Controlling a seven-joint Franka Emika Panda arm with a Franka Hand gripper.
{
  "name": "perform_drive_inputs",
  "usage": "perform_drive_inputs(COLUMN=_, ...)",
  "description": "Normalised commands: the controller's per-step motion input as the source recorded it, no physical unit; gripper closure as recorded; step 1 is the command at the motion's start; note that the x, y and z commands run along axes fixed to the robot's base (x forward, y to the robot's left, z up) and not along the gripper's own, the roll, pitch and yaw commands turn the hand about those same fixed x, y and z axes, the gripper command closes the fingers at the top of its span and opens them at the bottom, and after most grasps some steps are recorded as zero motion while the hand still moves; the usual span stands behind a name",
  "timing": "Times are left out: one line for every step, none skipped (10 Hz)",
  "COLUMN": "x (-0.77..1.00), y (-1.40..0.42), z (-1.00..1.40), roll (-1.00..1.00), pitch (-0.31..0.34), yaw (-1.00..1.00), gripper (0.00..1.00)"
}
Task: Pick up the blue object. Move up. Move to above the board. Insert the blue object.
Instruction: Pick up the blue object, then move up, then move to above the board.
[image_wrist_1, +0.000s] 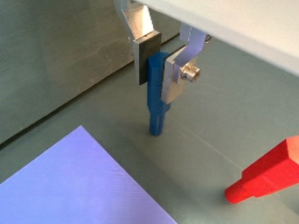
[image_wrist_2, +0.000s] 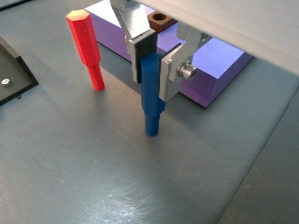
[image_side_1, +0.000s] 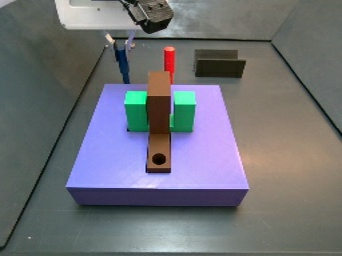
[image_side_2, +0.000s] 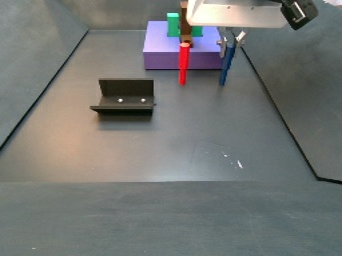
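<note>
The blue object (image_wrist_2: 152, 109) is a slim dark blue peg, upright beside the purple slab, with its lower end at or just above the grey floor. My gripper (image_wrist_2: 156, 83) is shut on its upper part, one silver finger on each side; both wrist views show this, with the gripper (image_wrist_1: 160, 83) around the blue object (image_wrist_1: 155, 114). In both side views the blue object (image_side_1: 123, 64) (image_side_2: 226, 62) hangs under the gripper (image_side_1: 120, 42) (image_side_2: 230, 40). The board (image_side_1: 159, 125), a brown plank with a round hole at its near end, lies across the slab.
A red peg (image_side_1: 170, 58) (image_wrist_2: 86, 52) stands upright next to the blue one. The purple slab (image_side_1: 201, 165) carries a green block (image_side_1: 136, 110) on each side of the board. The dark fixture (image_side_2: 123, 97) (image_side_1: 218, 64) stands on the floor. Grey walls ring the floor.
</note>
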Motion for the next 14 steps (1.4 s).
perform_drive_inputs(x=0.0, y=0.0, z=0.0, roll=0.0, pitch=0.0, yaw=0.0, gripper=1.0)
perform_drive_inputs(x=0.0, y=0.0, z=0.0, roll=0.0, pitch=0.0, yaw=0.0, gripper=1.0)
perform_drive_inputs(x=0.0, y=0.0, z=0.0, roll=0.0, pitch=0.0, yaw=0.0, gripper=1.0)
perform_drive_inputs(x=0.0, y=0.0, z=0.0, roll=0.0, pitch=0.0, yaw=0.0, gripper=1.0)
perform_drive_inputs(x=0.0, y=0.0, z=0.0, roll=0.0, pitch=0.0, yaw=0.0, gripper=1.0)
perform_drive_inputs(x=0.0, y=0.0, z=0.0, roll=0.0, pitch=0.0, yaw=0.0, gripper=1.0)
perform_drive_inputs(x=0.0, y=0.0, z=0.0, roll=0.0, pitch=0.0, yaw=0.0, gripper=1.0)
perform_drive_inputs(x=0.0, y=0.0, z=0.0, roll=0.0, pitch=0.0, yaw=0.0, gripper=1.0)
perform_drive_inputs(x=0.0, y=0.0, z=0.0, roll=0.0, pitch=0.0, yaw=0.0, gripper=1.0)
perform_drive_inputs(x=0.0, y=0.0, z=0.83, roll=0.0, pitch=0.0, yaw=0.0, gripper=1.0)
perform_drive_inputs(x=0.02, y=-0.03, z=0.85, roll=0.0, pitch=-0.014, yaw=0.0, gripper=1.0)
perform_drive_inputs(x=-0.03, y=-0.04, z=0.67, roll=-0.01, pitch=0.031, yaw=0.01, gripper=1.0)
perform_drive_inputs(x=-0.02, y=-0.03, z=0.35, roll=-0.03, pitch=0.024, yaw=0.01, gripper=1.0)
perform_drive_inputs(x=0.0, y=0.0, z=1.4, roll=0.0, pitch=0.0, yaw=0.0, gripper=1.0)
